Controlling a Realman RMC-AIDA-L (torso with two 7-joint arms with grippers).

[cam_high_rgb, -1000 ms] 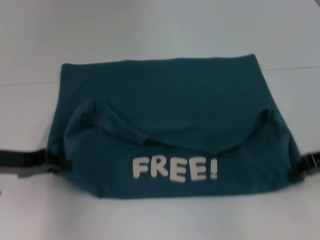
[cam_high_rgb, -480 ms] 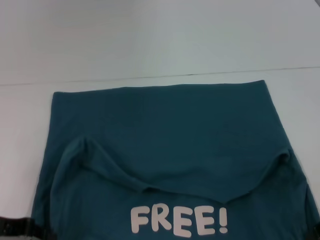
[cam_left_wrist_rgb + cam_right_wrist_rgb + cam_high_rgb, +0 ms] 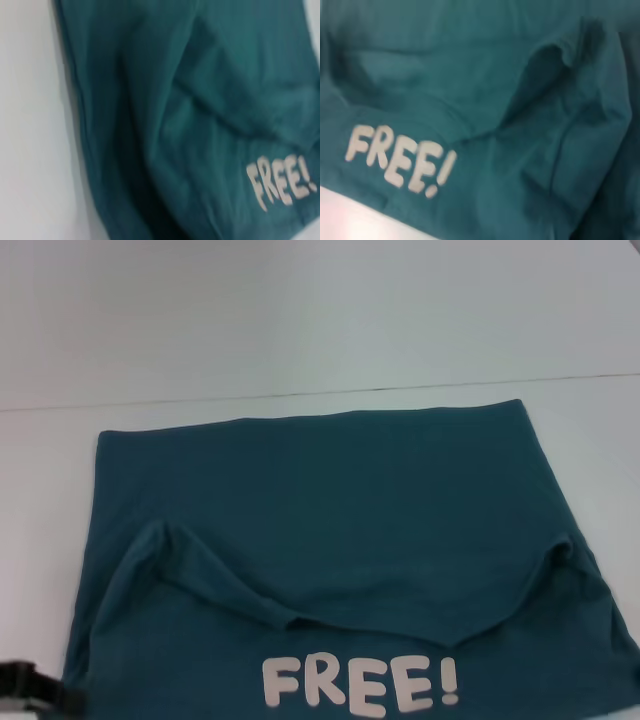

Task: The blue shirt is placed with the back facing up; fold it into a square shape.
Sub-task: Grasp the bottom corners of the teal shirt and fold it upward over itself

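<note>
Mid-fold: the blue shirt lies on the white counter, near edge turned over showing its lettering; my left gripper flanks its corner, jaws' state indiscernible, my right unseen; side folds should follow.

The blue shirt runs off the near edge of the head view, so its near hem below the FREE! lettering is cut off, and so is its near right corner. Only a dark sliver of the left gripper pokes in beside the shirt's near left corner; whether its fingers are open or closed can't be made out. The right gripper is nowhere in view. Both wrist views are blurred: cloth folds smear together, and the shirt overruns their edges.
</note>
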